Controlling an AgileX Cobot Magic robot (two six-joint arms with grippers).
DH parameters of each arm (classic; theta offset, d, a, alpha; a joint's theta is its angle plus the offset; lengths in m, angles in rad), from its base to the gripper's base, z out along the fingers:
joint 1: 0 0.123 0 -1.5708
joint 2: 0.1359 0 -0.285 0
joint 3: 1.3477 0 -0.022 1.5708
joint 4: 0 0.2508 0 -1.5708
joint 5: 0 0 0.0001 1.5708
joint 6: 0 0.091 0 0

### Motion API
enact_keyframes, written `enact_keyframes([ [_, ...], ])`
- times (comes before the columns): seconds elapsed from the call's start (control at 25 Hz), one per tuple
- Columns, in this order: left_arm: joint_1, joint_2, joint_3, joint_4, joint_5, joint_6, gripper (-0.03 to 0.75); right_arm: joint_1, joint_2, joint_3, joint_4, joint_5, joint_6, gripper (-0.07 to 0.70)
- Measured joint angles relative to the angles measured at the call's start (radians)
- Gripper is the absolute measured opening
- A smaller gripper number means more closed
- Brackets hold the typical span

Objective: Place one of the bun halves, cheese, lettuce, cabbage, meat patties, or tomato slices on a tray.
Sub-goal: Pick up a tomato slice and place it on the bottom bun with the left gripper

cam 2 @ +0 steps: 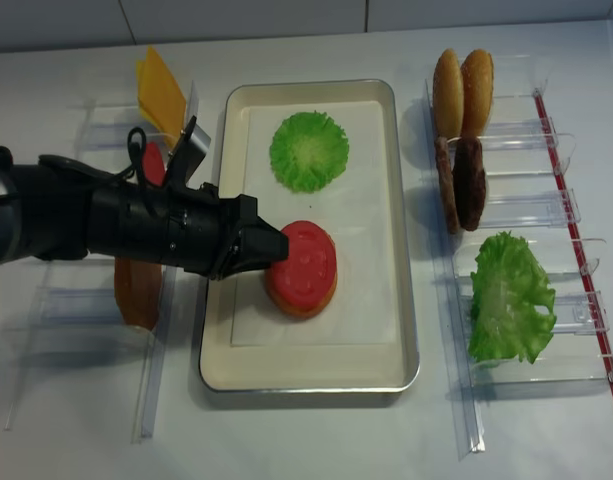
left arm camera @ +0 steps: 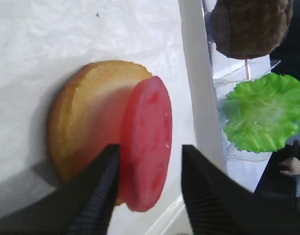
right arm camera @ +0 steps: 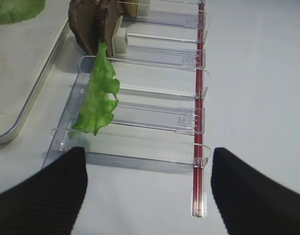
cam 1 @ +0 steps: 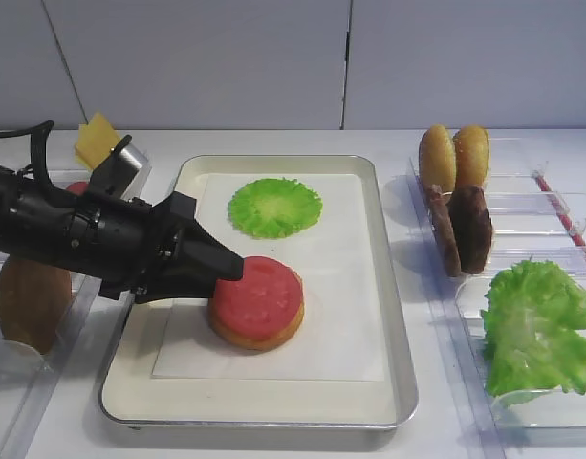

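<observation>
Nearest the overhead camera, the silver tray sits mid-bench with its white paper liner.

On the far left, a clear plastic rack holds a yellow cheese slice at the back and a brown bun half standing on edge nearer the front. The left claw reaches in from that side over the tray's left rim. In the left wrist view its two fingers stand spread, one on each side of the tomato slice, with a gap showing on the right finger's side, so the slice is not pinched.

That tomato slice is tilted up over a bun half on the liner, near the tray's middle. Behind it on the liner rests a round ruffled green leaf.

On the right, another clear rack holds two upright bun halves at the back, two dark meat patties next, then a big lettuce leaf. The right claw hovers over the bench beside this rack, fingers spread wide, holding nothing.
</observation>
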Motion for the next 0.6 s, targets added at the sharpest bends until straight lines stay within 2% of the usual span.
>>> enact_keyframes([
  [0.12, 0.0, 0.0, 0.0, 0.0, 0.01, 0.004, 0.428, 0.0, 0.0, 0.0, 0.0, 0.0, 0.002, 0.555],
  [0.2, 0.0, 0.002, -0.005, 0.002, 0.023, 0.017, 0.463, 0.0, 0.0, 0.0, 0.0, -0.001, 0.002, 0.555],
  [0.36, 0.0, 0.002, -0.054, 0.033, 0.044, 0.021, 0.479, 0.0, 0.0, 0.0, 0.0, -0.001, 0.002, 0.554],
  [0.6, 0.0, 0.002, -0.14, 0.252, 0.049, -0.095, 0.482, 0.0, 0.0, 0.0, 0.0, -0.001, 0.002, 0.555],
])
